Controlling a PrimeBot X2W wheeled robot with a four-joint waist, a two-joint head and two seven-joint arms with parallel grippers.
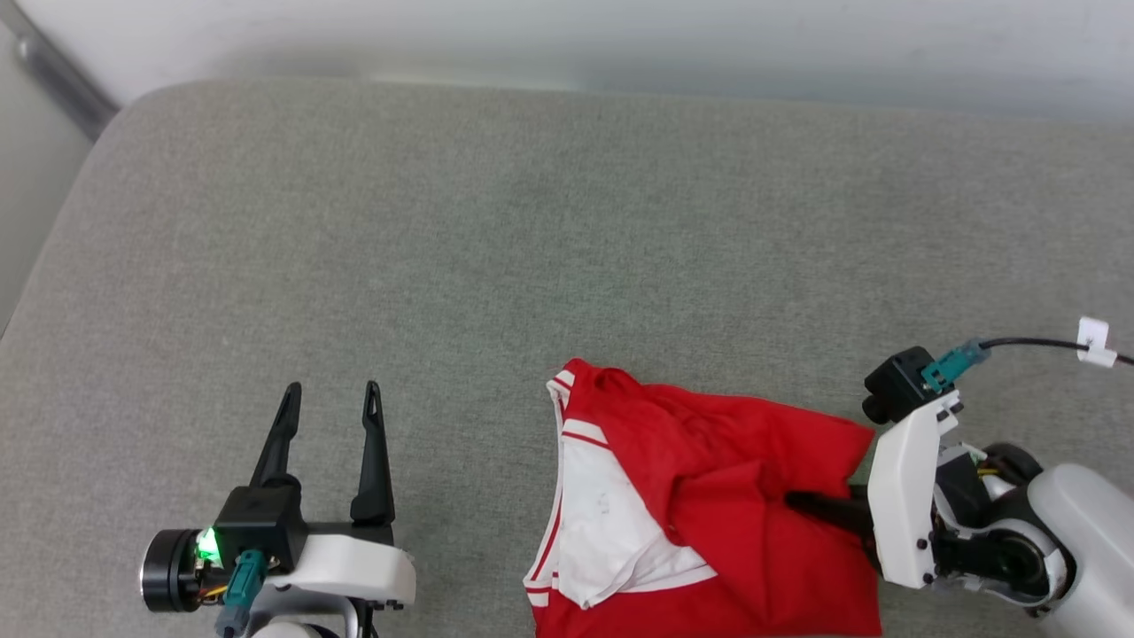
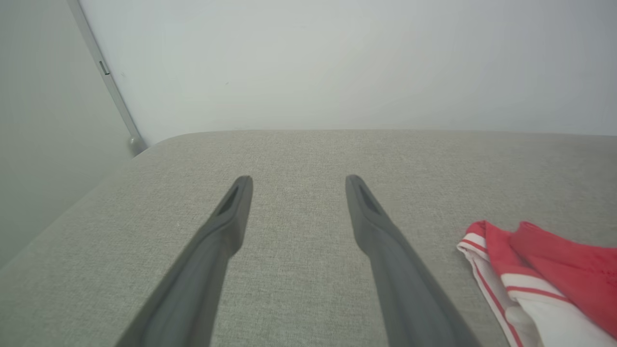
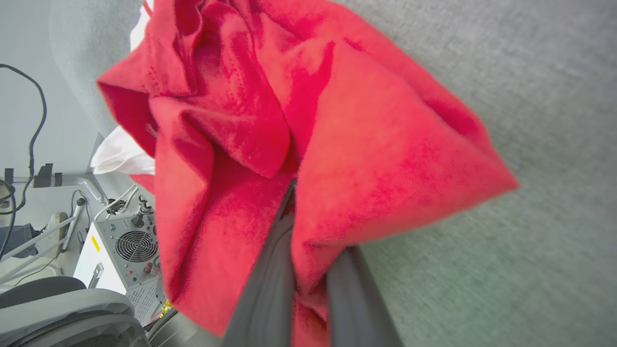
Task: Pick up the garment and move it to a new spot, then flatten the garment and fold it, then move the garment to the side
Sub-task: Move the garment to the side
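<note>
The garment [image 1: 709, 496] lies in a messy heap on the grey pad [image 1: 532, 221], at the near side and a bit to the right of the middle. Its near part runs out of the head view at the bottom. Most of it is red. On its left side there is a white part with red and white stripes along the edge. The right gripper [image 1: 802, 501] comes in from the right and pokes into the red cloth on the right side of the heap. In the right wrist view its two dark fingers [image 3: 270, 289] stand close together, with a fold of the red garment [image 3: 385, 159] pinched between them, so it has hold of the cloth. Only one of the tips is hidden in the folds. The left gripper [image 1: 332, 387] is at the near left, well apart from the garment. Its two fingers are spread wide and point to the far side, and there is nothing between them. In the left wrist view the striped edge of the garment [image 2: 554, 260] shows off to the right of the left gripper [image 2: 299, 180], not touching it. A pale wall [image 1: 620, 35] stands behind the far edge of the pad. A black cable [image 1: 1028, 343] runs off to the right from the right arm. Past the near edge of the pad, the right wrist view shows a white box with a round fan [image 3: 130, 250].
</note>
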